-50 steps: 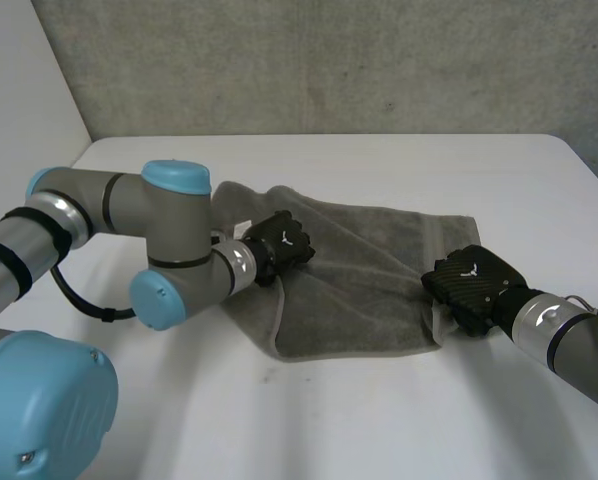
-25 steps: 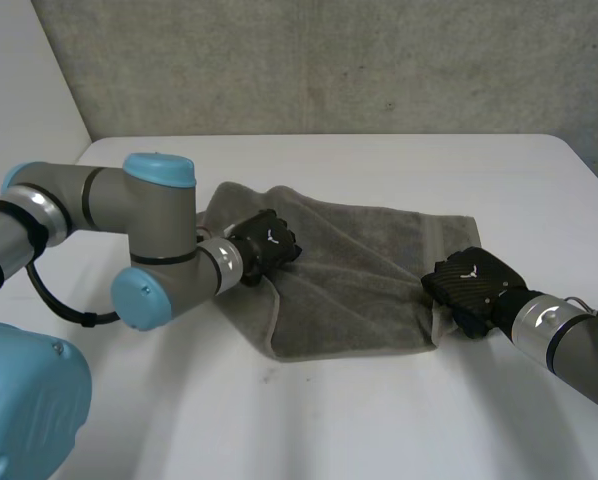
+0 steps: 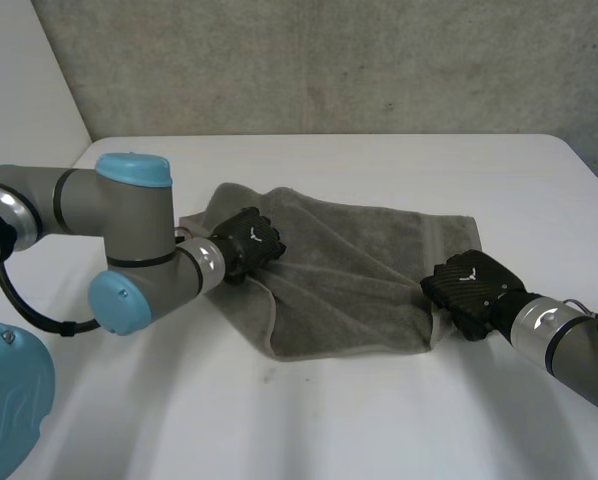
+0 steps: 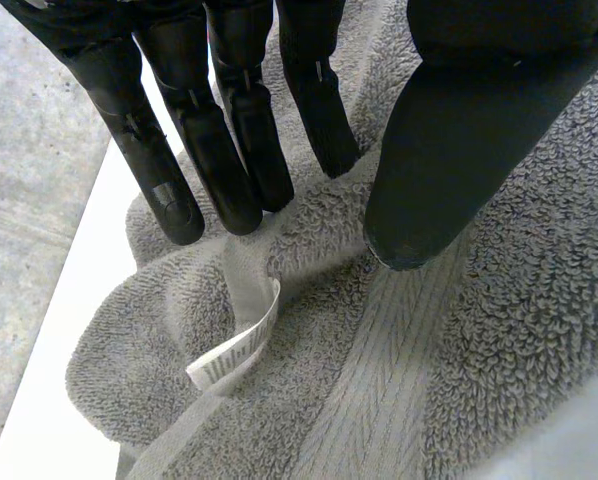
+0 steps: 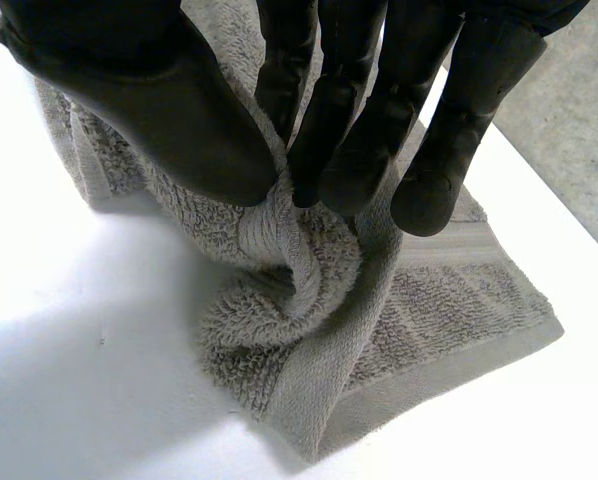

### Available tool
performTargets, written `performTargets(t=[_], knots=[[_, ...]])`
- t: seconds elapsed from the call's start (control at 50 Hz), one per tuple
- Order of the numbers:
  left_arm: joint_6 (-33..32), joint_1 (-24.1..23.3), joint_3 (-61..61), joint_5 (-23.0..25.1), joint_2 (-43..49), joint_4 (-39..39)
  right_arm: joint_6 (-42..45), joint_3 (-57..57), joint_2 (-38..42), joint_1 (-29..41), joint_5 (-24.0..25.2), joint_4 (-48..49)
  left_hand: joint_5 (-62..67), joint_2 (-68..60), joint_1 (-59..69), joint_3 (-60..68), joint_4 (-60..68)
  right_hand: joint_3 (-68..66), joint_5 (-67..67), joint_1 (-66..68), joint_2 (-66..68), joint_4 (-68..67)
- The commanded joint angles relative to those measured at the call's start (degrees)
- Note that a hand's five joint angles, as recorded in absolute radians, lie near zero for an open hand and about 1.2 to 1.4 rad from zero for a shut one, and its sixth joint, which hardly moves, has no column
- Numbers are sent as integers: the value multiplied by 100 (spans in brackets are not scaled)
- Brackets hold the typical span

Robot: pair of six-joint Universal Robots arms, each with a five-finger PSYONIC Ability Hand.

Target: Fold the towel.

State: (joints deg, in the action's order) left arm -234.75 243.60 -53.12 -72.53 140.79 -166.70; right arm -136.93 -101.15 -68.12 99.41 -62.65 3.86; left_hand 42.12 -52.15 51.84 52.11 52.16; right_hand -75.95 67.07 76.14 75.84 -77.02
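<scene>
On the table, a rumpled grey terry towel

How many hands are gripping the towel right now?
2. The left hand pinches the towel beside its label; the right hand pinches a fold at the opposite end.

You have open white surface all round the rumpled grey terry towel; only the grey concrete wall closes off the far side.
</scene>
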Motion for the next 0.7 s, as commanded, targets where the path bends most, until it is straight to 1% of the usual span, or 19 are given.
performTargets(t=[0.02, 0.28, 0.38, 0.5, 0.54, 0.56, 0.62, 0.64, 0.68, 0.7], knots=[[9, 21, -110, 2, -122, -21, 0, 8, 36, 0, -2, 0, 771, -769, 799, 773, 767, -405, 293, 386, 416, -298], [44, 56, -462, 20, -508, -56, 8, 17, 71, -9, -2, -8, 788, -786, 816, 790, 784, -405, 293, 386, 416, -298], [201, 179, -795, 28, -780, -240, 8, 17, 80, -9, -10, 0, 754, -752, 783, 756, 751, -405, 293, 386, 416, -298], [351, 197, -1042, 37, -851, -539, 8, 17, 80, 0, -10, 0, 687, -685, 715, 689, 683, -405, 293, 386, 416, -298], [351, 197, -1173, 37, -816, -784, 8, 25, 88, -9, -10, 0, 537, -535, 565, 538, 533, -405, 293, 386, 416, -298], [351, 197, -1174, 37, -816, -785, 8, 25, 88, -9, -10, 0, 536, -534, 564, 537, 532, -405, 293, 386, 416, -298], [369, 206, -1270, 28, -746, -1127, 0, 17, 88, 0, -10, -8, -167, 169, -139, -166, -171, -405, 293, 386, 416, -298], [369, 206, -1271, 28, -746, -1128, 8, 17, 88, 0, -10, -8, -171, 173, -143, -169, -175, -405, 293, 386, 416, -298], [369, 206, -1279, 28, -649, -1224, 8, 17, 106, 0, -10, -8, -825, 827, -796, -823, -828, -405, 293, 386, 416, -298], [369, 206, -1279, 28, -649, -1225, 8, 17, 106, 0, -10, -8, -827, 829, -799, -825, -831, -405, 293, 386, 416, -298]])
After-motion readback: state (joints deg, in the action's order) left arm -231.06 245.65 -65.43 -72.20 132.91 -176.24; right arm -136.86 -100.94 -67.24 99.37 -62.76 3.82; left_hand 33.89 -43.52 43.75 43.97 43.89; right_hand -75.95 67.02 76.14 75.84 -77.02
